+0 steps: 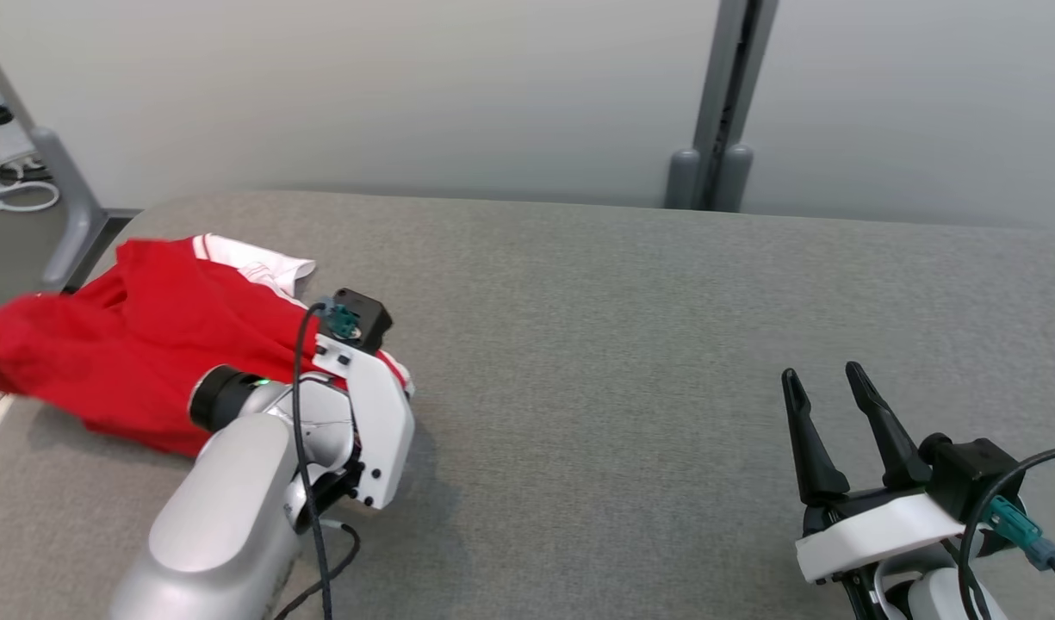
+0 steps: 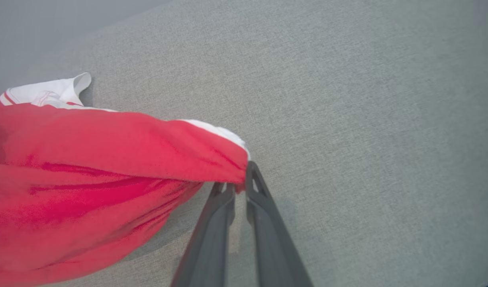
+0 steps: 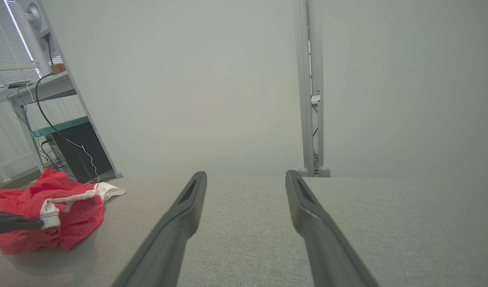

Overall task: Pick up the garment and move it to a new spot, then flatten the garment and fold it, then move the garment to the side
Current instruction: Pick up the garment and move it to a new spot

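Note:
The garment [image 1: 139,336] is red with white trim and lies bunched at the far left of the grey fabric table [image 1: 596,344], part of it lifted off the surface. My left gripper [image 2: 238,184] is shut on a white-edged corner of the garment [image 2: 88,179], and the cloth stretches taut from the fingertips. In the head view the left wrist covers that pinch. The right wrist view has the garment [image 3: 68,211] at its left, with a dark left finger [image 3: 16,223] against it. My right gripper [image 1: 824,375] rests open and empty at the lower right, far from the cloth; its fingers [image 3: 188,207] stand wide apart.
The garment hangs close to the table's left edge. A grey post [image 1: 721,103] rises behind the table's far edge, and a slanted grey frame leg [image 1: 62,198] stands at the left. Shelving with cables [image 3: 48,119] is off the left side.

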